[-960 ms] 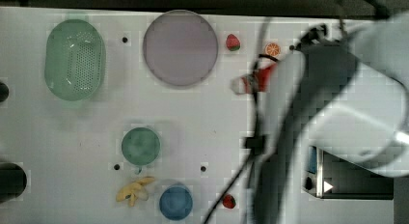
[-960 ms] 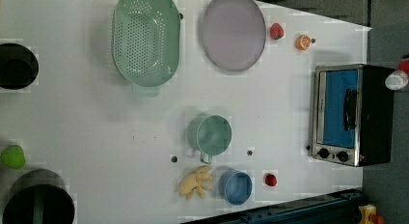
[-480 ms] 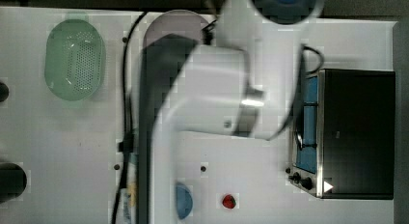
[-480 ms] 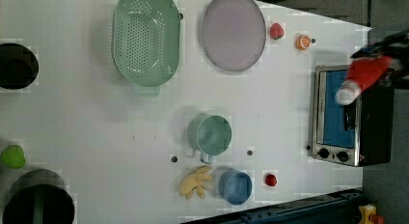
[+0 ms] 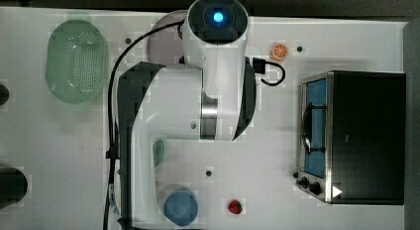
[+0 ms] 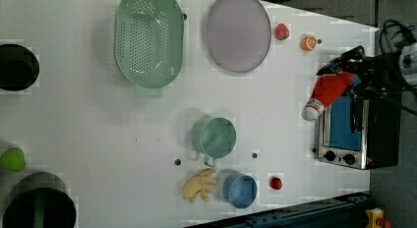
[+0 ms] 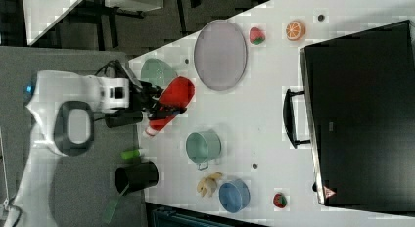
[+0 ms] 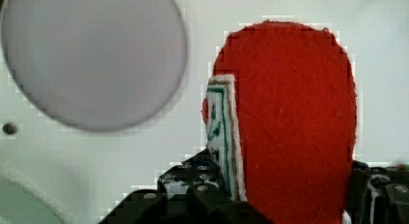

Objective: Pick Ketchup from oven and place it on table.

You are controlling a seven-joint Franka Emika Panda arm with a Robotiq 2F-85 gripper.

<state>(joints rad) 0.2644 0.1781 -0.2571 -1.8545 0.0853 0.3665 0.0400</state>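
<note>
Over the white table (image 6: pixel 88 139), the left view runs from a green colander (image 6: pixel 149 39) at eleven o'clock, past a lilac plate (image 6: pixel 238 31) at twelve, to the ketchup (image 6: pixel 328 93) at three o'clock, held in the air with its white cap tilted down just beside the oven (image 6: pixel 356 132). From the top view, the white arm (image 5: pixel 198 111) covers the bottle, yet the oven's blue glass door (image 5: pixel 316 126) appears shut. Seen from the right view, the gripper (image 7: pixel 159 103) pinches the red bottle across its body. Up close in the wrist view, black fingers (image 8: pixel 202 195) press the label, the plate beyond.
</note>
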